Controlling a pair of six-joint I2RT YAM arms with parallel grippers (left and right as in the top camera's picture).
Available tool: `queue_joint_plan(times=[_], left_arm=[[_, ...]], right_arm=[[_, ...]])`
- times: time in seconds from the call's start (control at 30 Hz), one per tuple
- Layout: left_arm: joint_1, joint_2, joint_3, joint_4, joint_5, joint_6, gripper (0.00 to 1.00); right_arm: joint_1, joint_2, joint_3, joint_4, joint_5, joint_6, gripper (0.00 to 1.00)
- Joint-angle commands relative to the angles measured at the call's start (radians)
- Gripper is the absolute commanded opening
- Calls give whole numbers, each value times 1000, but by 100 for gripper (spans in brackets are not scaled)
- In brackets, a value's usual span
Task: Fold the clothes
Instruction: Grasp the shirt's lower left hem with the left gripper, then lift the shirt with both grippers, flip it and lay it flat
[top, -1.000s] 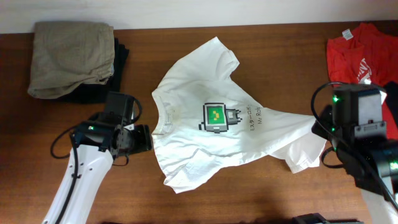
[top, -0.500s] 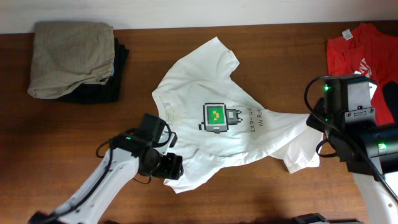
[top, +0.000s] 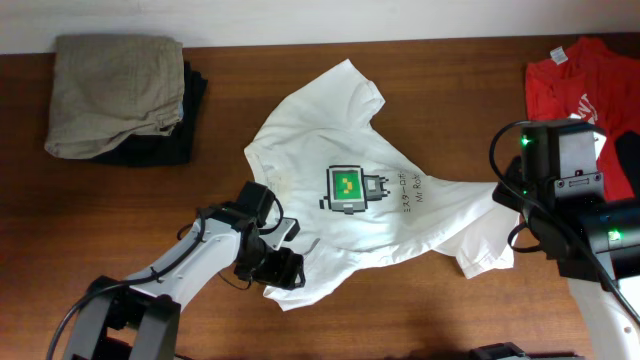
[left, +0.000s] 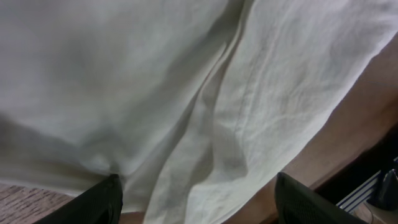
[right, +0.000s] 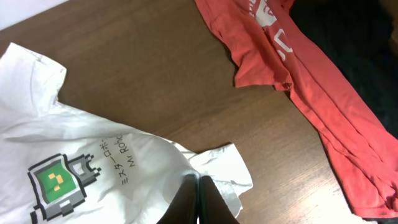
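Mostly flat, the white T-shirt (top: 330, 225) lies on the desk (top: 420, 320) between both claws. Sleeve edge sits under the wide-open left claw (left: 205, 208); right claw (right: 199, 198) is closed, pinching the hem. Risk: left grabs two layers or bunches cloth, and the right's tug skews the shirt. Print reads "Mr Ro…"; the rest is unclear.

The white T-shirt (right: 43, 118) reads "Mr Rob" beside Japanese characters; print on the red T-shirt (right: 323, 93) is illegible.
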Motion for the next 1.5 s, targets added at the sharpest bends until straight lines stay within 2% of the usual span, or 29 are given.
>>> queue_joint_plan(times=[0.0, 0.07, 0.1, 0.17, 0.53, 0.57, 0.73, 1.0, 1.13, 1.23, 1.33, 1.47], left_arm=[[-2, 8, -3, -3, 37, 45, 77], [-2, 8, -3, -9, 37, 45, 70], [-2, 7, -3, -15, 36, 45, 63], [-2, 7, -3, -26, 36, 44, 58], [-2, 7, -3, -69, 14, 41, 52], [-2, 7, -3, -69, 14, 41, 41], [-2, 7, -3, -69, 14, 41, 0], [-2, 5, 13, -79, 13, 41, 0], [-2, -54, 109, -140, 11, 41, 0], [-2, -161, 235, -216, -47, 36, 0], [-2, -302, 378, -297, -182, -8, 0], [-2, -475, 523, -339, -254, -16, 0]], right_arm=[[-8, 3, 7, 9, 17, 9, 4], [-8, 3, 7, 9, 17, 9, 4], [-8, 6, 7, 9, 17, 9, 4], [-8, 10, 7, 9, 17, 9, 4], [-8, 52, 7, 8, 16, 10, 4], [-8, 52, 7, 8, 16, 9, 4], [-8, 52, 7, 8, 16, 9, 4], [-8, 52, 7, 8, 16, 10, 4], [-8, 45, 8, 39, 16, 10, 4], [-8, 5, 9, 62, 8, 9, 4], [-8, -60, 9, 71, 8, 5, 4], [-8, -153, 9, 72, 6, 5, 4]])
